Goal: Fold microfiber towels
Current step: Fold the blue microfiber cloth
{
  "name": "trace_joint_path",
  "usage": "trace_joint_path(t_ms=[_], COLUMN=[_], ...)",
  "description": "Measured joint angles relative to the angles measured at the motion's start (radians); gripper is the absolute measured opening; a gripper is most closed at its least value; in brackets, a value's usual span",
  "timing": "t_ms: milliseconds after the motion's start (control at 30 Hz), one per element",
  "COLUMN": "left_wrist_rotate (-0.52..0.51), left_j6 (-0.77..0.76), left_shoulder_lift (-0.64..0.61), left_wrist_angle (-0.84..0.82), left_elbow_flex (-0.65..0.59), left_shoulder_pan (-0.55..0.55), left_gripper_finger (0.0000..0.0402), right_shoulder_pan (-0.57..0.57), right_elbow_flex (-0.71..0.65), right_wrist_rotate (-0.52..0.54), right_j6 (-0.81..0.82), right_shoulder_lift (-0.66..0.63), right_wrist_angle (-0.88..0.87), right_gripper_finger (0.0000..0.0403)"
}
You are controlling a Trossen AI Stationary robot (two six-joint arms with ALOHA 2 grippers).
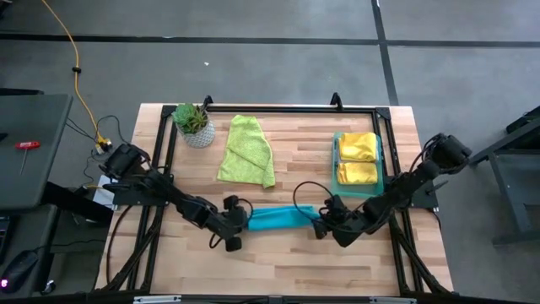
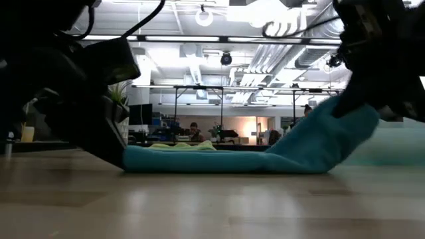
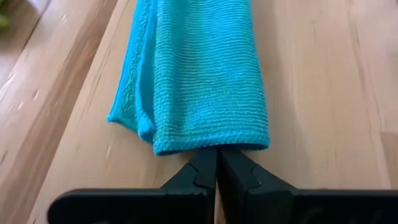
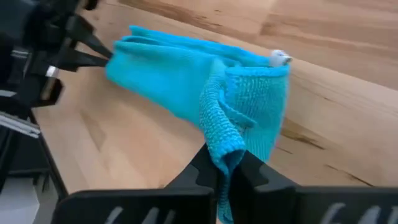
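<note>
My left gripper (image 1: 240, 226) is low on the table (image 1: 287, 253) at the near-centre, fingers (image 3: 205, 171) pinched together on the end of the teal towel (image 1: 281, 218), which is folded lengthwise into a long narrow strip lying across the front-middle of the wood btwn my two arms. In the left wrist view the towel (image 3: 196, 74) end sits right at my fingertips, flat on the boards, w/ layered edges showing on one side. My right gripper (image 1: 321, 226) has the opp. end, jaws clamped narrow on a bunched corner of cloth; in the right wrist view that corner (image 4: 239, 134) is raised off the wood and curls over. Low view agrees: strip (image 2: 226, 158) flat along most of its length, right end lifted up to my right gripper (image 2: 355, 99). Lime green towel (image 1: 246, 152) lies loosely half-folded farther back, left of centre, well apart from the teal one, just beside the small potted plant (image 1: 193, 122). Two folded yellow towels (image 1: 358, 159) sit one behind the other in the green tray (image 1: 337, 160) at back right. People are visible in the room beyond the table, too far off to make out.
</note>
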Motion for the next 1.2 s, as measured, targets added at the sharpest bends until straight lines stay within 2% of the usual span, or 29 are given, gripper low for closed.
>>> trace_joint_path(t_ms=[367, 600, 800, 1000, 1200], left_wrist_rotate=[-0.048, -0.071, -0.086, -0.095, -0.097], left_j6=[0.067, 0.068, 0.080, 0.086, 0.093], left_shoulder_lift=[0.021, 0.023, 0.023, 0.022, 0.021], left_wrist_angle=[-0.024, -0.021, -0.012, -0.010, -0.012], left_elbow_flex=[0.066, 0.067, 0.068, 0.069, 0.068], left_shoulder_pan=[0.001, 0.002, 0.002, 0.002, 0.002], left_gripper_finger=[0.0000, 0.0000, 0.0000, 0.0000, 0.0000], right_shoulder_pan=[-0.021, -0.074, -0.120, -0.162, -0.193], right_elbow_flex=[0.168, 0.207, 0.236, 0.267, 0.301], right_wrist_rotate=[0.057, 0.050, 0.047, 0.045, -0.009], right_j6=[-0.172, -0.192, -0.255, -0.299, -0.362], right_shoulder_lift=[0.044, 0.128, 0.220, 0.306, 0.376], right_wrist_angle=[-0.043, -0.021, 0.119, 0.186, 0.269], right_gripper_finger=[0.0001, 0.0000, 0.0000, 0.0000, 0.0000])
